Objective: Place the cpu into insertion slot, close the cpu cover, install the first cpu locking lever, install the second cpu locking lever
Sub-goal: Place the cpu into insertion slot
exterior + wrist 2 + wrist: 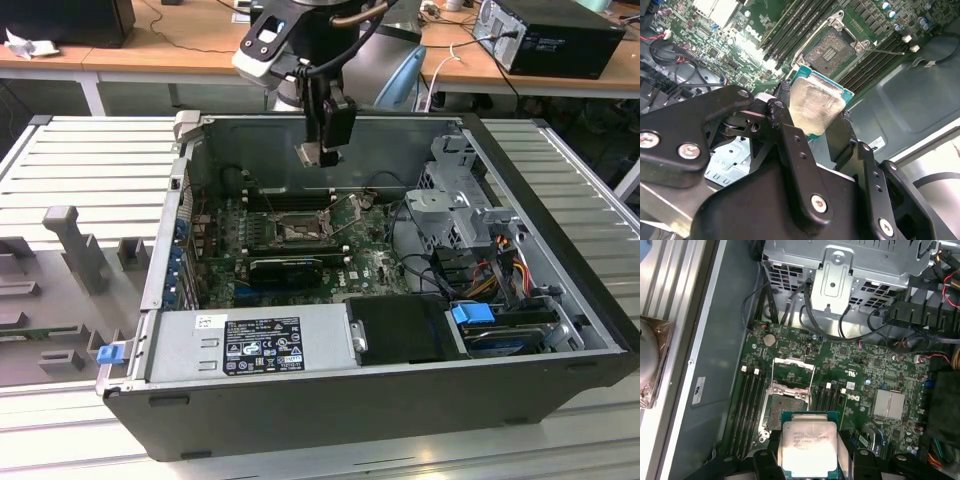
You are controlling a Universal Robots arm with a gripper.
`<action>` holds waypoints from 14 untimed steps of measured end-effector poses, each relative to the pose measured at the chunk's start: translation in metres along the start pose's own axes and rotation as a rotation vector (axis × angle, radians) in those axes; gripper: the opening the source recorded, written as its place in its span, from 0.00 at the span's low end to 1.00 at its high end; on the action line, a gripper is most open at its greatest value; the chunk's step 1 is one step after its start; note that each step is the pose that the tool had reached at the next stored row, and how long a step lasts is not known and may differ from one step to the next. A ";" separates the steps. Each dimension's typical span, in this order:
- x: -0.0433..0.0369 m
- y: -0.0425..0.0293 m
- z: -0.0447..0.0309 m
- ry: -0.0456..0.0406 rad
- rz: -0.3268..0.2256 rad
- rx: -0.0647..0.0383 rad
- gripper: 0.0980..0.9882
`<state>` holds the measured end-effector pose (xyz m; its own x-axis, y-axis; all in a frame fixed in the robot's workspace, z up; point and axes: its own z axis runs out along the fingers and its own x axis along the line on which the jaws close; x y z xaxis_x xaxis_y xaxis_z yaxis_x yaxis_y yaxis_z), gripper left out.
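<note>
My gripper (322,152) hangs inside the open computer case, above the motherboard, shut on the cpu (318,155). In both wrist views the cpu (815,106) (808,447) is a pale silver square on a green carrier edge, pinched between the black fingers (785,120). The insertion slot (785,409) (832,47) (300,232) lies below the chip and slightly ahead of it, its dark centre bare. The cpu cover (792,371) stands swung open at the socket's right side in the exterior view. A thin wire locking lever (890,51) (345,208) sticks out beside the socket.
Black memory slots (750,405) flank the socket on both sides. A long black card (285,268) sits nearer the power supply (250,345). A metal drive cage (840,270) with cables (490,280) fills the exterior view's right of the case. Case walls (560,230) surround the board.
</note>
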<state>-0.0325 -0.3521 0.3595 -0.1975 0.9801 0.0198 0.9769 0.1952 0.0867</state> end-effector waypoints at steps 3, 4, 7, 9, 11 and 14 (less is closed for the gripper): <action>-0.0001 0.0002 0.0018 -0.0002 0.001 0.000 0.48; -0.0002 0.0001 0.0031 -0.0001 0.001 0.000 0.48; -0.0002 -0.0001 0.0059 -0.0002 0.001 0.000 0.48; -0.0002 -0.0003 0.0077 -0.0002 0.001 0.000 0.48; -0.0003 -0.0005 0.0098 -0.0003 0.001 0.000 0.48; -0.0003 -0.0006 0.0118 -0.0002 0.001 0.000 0.48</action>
<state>-0.0321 -0.3521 0.3477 -0.1962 0.9804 0.0197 0.9772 0.1938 0.0866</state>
